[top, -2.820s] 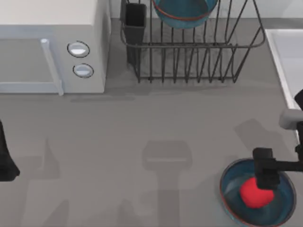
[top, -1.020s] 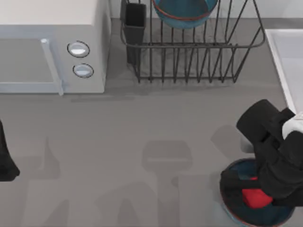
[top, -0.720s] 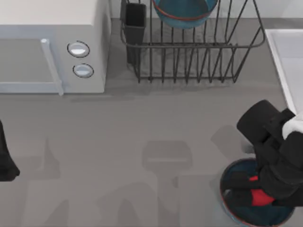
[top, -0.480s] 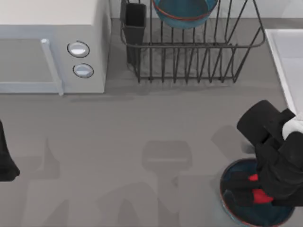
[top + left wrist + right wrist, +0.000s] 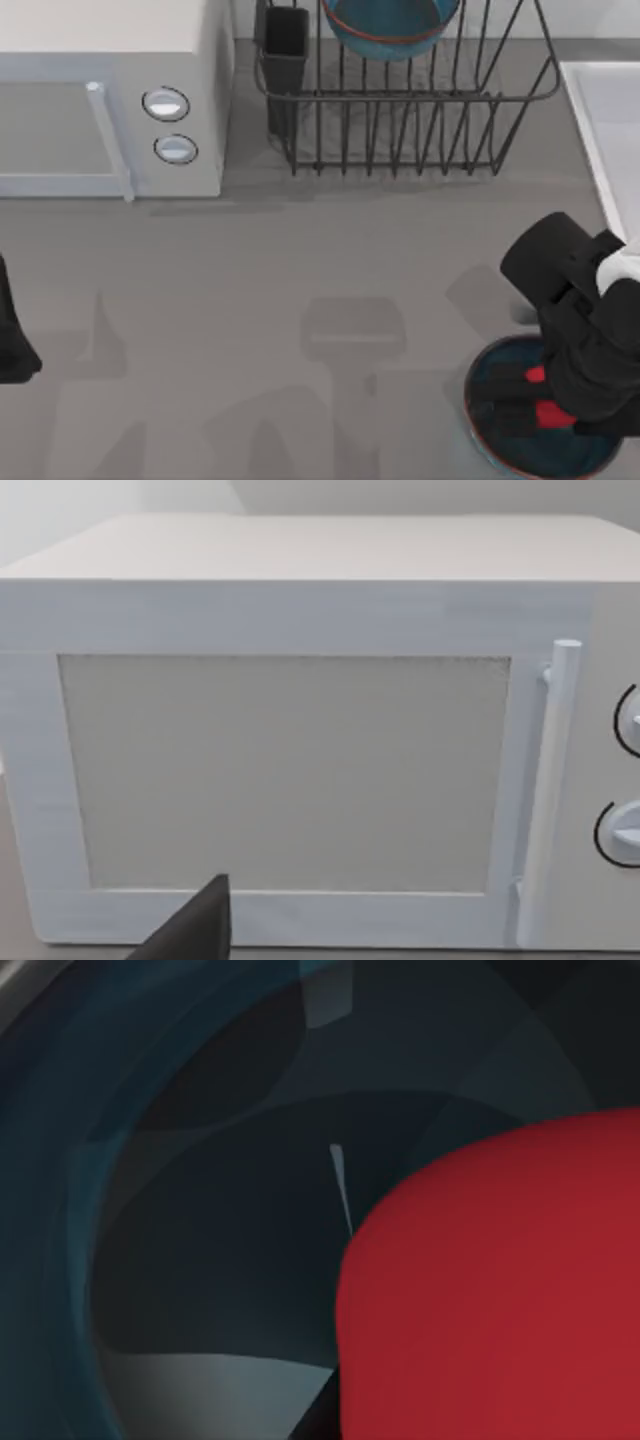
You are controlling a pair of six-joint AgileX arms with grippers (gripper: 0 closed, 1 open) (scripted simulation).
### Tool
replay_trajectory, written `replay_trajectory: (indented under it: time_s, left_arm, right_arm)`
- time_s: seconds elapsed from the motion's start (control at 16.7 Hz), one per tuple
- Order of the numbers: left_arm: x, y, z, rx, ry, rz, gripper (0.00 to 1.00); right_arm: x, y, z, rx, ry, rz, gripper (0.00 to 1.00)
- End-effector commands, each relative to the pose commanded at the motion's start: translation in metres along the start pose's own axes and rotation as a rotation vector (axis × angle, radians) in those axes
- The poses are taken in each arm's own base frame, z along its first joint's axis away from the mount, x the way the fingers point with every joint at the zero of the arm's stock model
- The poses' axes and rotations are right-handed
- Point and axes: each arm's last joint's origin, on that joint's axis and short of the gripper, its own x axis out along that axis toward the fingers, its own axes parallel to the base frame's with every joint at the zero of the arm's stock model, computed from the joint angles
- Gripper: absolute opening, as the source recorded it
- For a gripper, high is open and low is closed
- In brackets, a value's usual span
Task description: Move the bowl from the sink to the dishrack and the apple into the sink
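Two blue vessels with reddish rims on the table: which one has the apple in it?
The dark-blue dish at the table's front right, under the right hand, holds the apple. The teal bowl stands in the dishrack at the back.

Apple (image 5: 500, 1290) smooth, matt red. Dish (image 5: 487, 380) glazed, glossy dark blue. Bowl (image 5: 385, 30) glazed teal. Dishrack (image 5: 420, 120) black wire metal. Microwave (image 5: 300, 590) matt white. Table (image 5: 300, 260) matt grey.

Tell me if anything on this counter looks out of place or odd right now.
Nothing spilled or damaged. The bowl sits in the dishrack. The apple lies in a dark-blue dish, not the sink, with the right end effector lowered onto it.
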Motion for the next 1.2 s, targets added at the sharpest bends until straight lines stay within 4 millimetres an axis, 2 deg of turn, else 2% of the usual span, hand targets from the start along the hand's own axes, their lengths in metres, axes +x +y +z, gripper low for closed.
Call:
replay_trajectory:
  time_s: [0.06,0.12,0.24,0.36,0.84,0.96,1.2]
  left_arm:
    - [0.000,0.000,0.000,0.000,0.000,0.000,1.00]
    - [0.000,0.000,0.000,0.000,0.000,0.000,1.00]
    - [0.000,0.000,0.000,0.000,0.000,0.000,1.00]
    - [0.000,0.000,0.000,0.000,0.000,0.000,1.00]
    - [0.000,0.000,0.000,0.000,0.000,0.000,1.00]
    - [0.000,0.000,0.000,0.000,0.000,0.000,1.00]
    - [0.000,0.000,0.000,0.000,0.000,0.000,1.00]
  right_arm:
    - [0.000,0.000,0.000,0.000,0.000,0.000,0.00]
    - [-0.018,0.001,0.002,-0.012,-0.048,-0.002,0.00]
    - [-0.022,0.002,0.004,-0.012,-0.050,-0.001,0.00]
    - [-0.034,0.004,0.006,-0.012,-0.050,-0.001,0.00]
    - [-0.111,0.002,0.003,-0.013,-0.041,-0.005,0.00]
    - [-0.118,0.001,0.002,-0.012,-0.048,-0.002,0.00]
    - [-0.116,0.002,0.002,-0.013,-0.044,-0.003,0.00]
